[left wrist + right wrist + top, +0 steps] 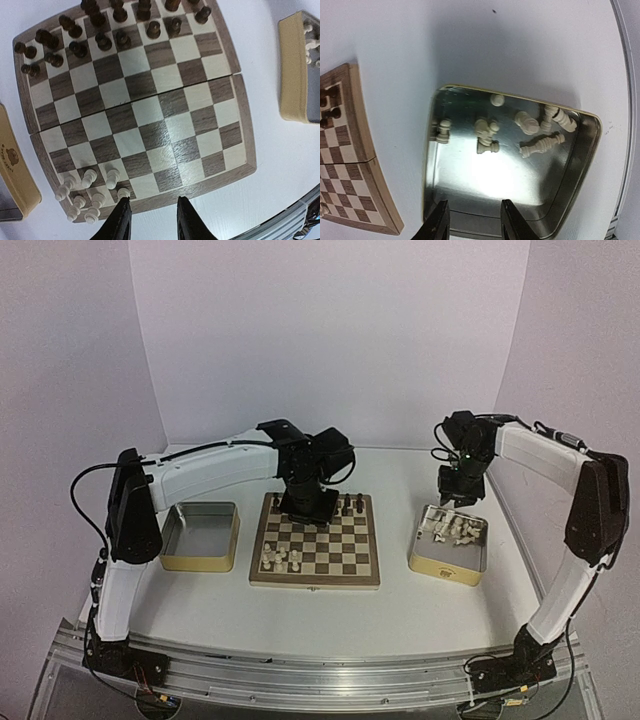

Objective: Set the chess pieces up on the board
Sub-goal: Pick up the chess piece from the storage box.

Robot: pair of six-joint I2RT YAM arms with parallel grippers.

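The board (340,550) lies mid-table. Several cream-white chess pieces (280,558) stand in its near-left corner, and dark pieces (350,505) stand along its far edge. My left gripper (305,508) hovers above the far half of the board. In the left wrist view the board (165,115) fills the frame, with the white pieces (90,190) at lower left, and the gripper (152,201) is open and empty. My right gripper (458,490) hangs over the far end of the right tin (440,568). In the right wrist view it (472,204) is open and empty above loose white pieces (487,132).
A second tin (200,537) with yellowish sides stands left of the board and looks empty. The right tin's floor (520,180) is bare at its near end. The board's corner (350,165) shows left of that tin. White walls enclose the table.
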